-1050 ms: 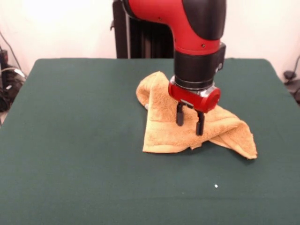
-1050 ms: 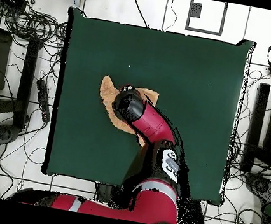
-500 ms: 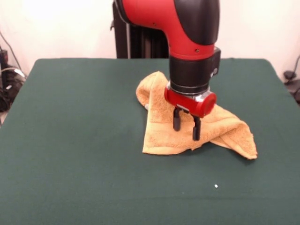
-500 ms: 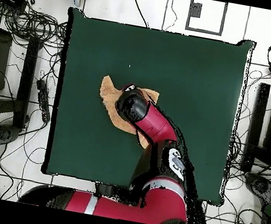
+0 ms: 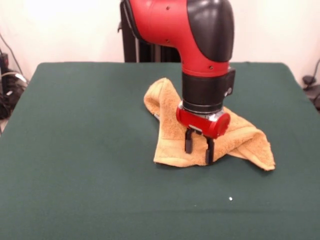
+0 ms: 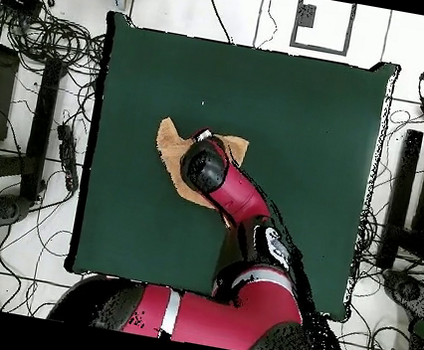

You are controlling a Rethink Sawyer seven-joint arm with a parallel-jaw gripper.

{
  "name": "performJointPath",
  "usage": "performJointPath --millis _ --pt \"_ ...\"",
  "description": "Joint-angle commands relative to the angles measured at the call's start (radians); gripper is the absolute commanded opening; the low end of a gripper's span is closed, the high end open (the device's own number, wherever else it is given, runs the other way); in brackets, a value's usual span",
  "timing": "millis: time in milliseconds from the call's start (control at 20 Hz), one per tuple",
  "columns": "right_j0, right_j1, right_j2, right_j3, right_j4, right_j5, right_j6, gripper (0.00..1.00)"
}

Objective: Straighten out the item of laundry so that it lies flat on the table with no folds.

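The item of laundry, an orange-yellow towel (image 5: 169, 131), lies crumpled near the middle of the dark green table (image 5: 75, 150), with folds bunched at its far left and near right corners. My gripper (image 5: 199, 150) points straight down over the towel's near edge. Its two black fingers are open, and their tips reach down to the cloth with towel showing between them. In the overhead view the arm's wrist (image 6: 204, 167) covers the gripper and much of the towel (image 6: 170, 143), which peeks out on the table (image 6: 297, 117).
A small white speck (image 5: 230, 198) lies on the table nearer the front edge. Cables and dark equipment (image 6: 31, 81) surround the table on the floor.
The gripper has come lower and shifted toward the towel's near edge, its fingertips now down at the cloth. The towel's shape has barely changed.
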Motion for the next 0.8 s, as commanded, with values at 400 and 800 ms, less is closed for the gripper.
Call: performJointPath --millis 400,800 --pt "-0.011 0.116 0.206 0.033 -0.029 -0.08 0.216 1.0" --pt "0.018 0.099 0.156 0.02 -0.05 -0.041 0.174 0.0"
